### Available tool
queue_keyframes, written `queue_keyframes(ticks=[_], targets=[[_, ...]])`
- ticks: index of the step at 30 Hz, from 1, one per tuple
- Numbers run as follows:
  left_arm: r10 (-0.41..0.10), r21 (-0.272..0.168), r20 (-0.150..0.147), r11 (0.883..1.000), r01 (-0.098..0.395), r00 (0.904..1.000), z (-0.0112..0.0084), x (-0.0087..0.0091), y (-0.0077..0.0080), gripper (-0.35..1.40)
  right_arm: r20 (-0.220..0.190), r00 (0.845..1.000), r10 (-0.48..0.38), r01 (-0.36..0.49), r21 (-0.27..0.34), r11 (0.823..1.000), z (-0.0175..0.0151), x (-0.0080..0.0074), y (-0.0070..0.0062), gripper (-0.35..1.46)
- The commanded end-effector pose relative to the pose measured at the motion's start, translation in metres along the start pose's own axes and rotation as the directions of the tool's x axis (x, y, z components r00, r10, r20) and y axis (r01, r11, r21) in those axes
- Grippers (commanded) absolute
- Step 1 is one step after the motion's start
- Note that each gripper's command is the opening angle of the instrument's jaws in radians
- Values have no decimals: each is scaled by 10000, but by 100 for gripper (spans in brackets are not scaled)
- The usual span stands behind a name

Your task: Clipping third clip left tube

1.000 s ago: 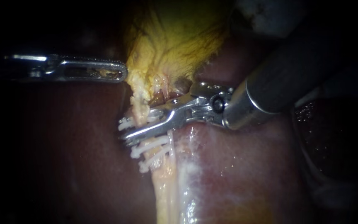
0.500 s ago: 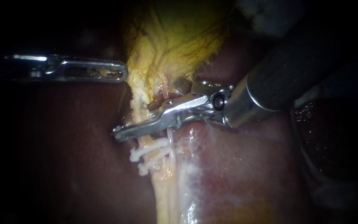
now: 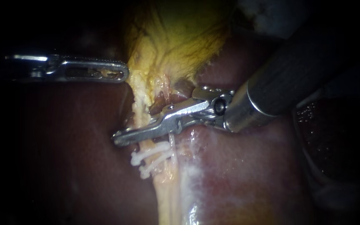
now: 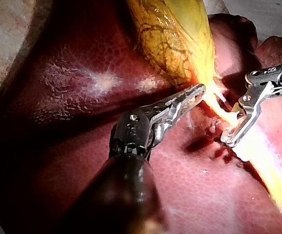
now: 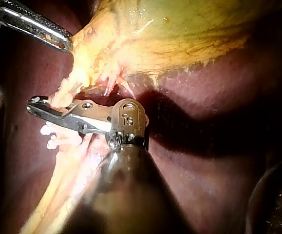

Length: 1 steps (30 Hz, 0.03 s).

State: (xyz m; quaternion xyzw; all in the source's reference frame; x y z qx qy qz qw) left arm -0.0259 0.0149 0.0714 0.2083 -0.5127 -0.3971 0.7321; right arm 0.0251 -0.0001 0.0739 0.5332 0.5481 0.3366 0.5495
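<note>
Pressure counts: the right instrument's silver tool point(image 3: 119, 136), clenched across the pale yellow tube point(image 3: 165, 196) just beside two white plastic clips point(image 3: 153, 155), should squeeze fully and squarely before letting go.

Right tool point(image 3: 119, 138) closes on the tube point(image 3: 163, 189)
Its jaws, open around the tube a second ago, now press together across it, tips nudged toward 8 o'clock. The white clip they carried is hidden, probably squeezed between them.
</note>
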Motion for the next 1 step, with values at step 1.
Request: queue_keyframes(ticks=[1], targets=[[1,5,1,10000,-1,10000,0,0,0,-35,-4,10000,-2,2,-7,10000,-1,0,0,-35]])
